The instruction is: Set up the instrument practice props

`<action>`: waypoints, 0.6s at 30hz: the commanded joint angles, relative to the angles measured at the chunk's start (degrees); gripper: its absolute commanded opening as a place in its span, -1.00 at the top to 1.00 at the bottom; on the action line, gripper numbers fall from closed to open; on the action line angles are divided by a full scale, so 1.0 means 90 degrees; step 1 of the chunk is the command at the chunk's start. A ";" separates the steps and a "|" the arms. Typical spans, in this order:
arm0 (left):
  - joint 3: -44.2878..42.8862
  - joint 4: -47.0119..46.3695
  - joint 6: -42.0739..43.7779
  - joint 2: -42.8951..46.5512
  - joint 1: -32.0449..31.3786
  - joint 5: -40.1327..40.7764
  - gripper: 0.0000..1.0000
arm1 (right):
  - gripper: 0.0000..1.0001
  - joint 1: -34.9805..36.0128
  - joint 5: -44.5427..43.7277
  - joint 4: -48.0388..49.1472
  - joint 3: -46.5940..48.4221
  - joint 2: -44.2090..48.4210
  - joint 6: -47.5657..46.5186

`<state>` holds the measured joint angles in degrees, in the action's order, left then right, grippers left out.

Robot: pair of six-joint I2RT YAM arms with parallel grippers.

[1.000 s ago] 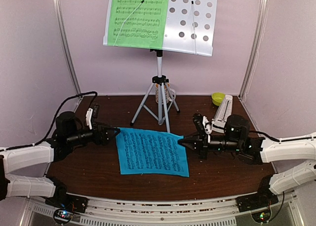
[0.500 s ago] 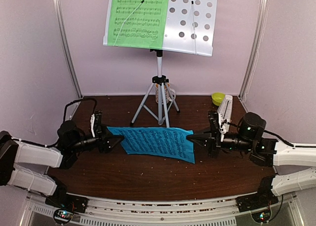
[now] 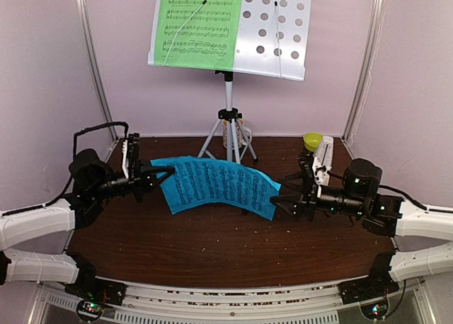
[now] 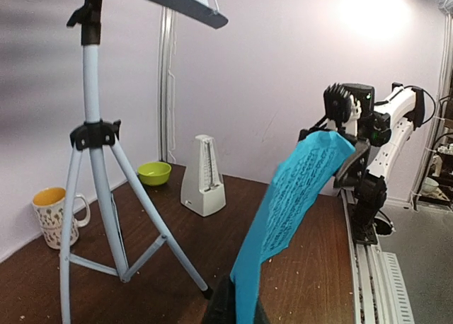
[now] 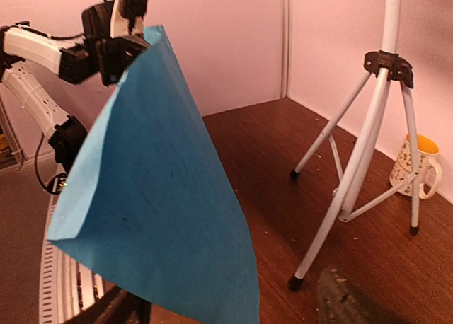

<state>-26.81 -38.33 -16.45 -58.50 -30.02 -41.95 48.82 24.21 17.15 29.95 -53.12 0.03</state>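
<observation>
The bench (image 3: 212,246) is dark brown wood, matt and dotted with pale specks. At its back stands the music stand (image 3: 272,34), a white metal desk punched with round holes, set on a silver pole with three splayed legs that end in black feet.

The blue music sheet (image 3: 212,186) hangs above the bench in front of the tripod, stretched between the two arms and touching no surface that can be seen. It is thin, limp paper printed with black staves on its upper face and plain blue on its underside, and it bows in a soft curve from one grip to the other. The left pincer (image 3: 161,174) is closed on the sheet's left edge; in the left wrist view the paper rises straight out from between its black fingers. The right pincer (image 3: 277,198) is clamped on the sheet's right edge.

The green music sheet (image 3: 195,23) lies flat on the left half of the stand's desk under a thin wire arm. The white pyramid metronome (image 3: 320,161) stands upright near the back right corner, behind the right arm. A patterned mug (image 4: 55,212) with an orange inside sits behind the tripod, and a small lime-green bowl (image 3: 312,141) rests just beside the metronome
</observation>
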 commanded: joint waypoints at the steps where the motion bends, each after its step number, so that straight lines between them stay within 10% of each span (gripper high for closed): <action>1: -0.1434 0.3819 0.1592 0.0375 -0.0227 0.0288 1.00 | -0.82 -0.0032 -0.1395 -0.1818 0.0957 0.0134 -0.0259; 10: -0.4037 0.8265 0.3279 -0.0452 -0.0853 0.0239 1.00 | -1.00 0.0205 -0.2156 -0.3307 0.2401 -0.0226 -0.0951; 18: -0.5384 0.9497 0.3890 -0.1488 -0.1530 0.0297 1.00 | -0.85 0.0831 -0.1550 -0.3512 0.3293 -0.0987 -0.1473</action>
<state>-70.32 38.61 13.69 -68.86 -42.09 -39.18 54.26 7.53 -11.07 55.51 -58.70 -9.96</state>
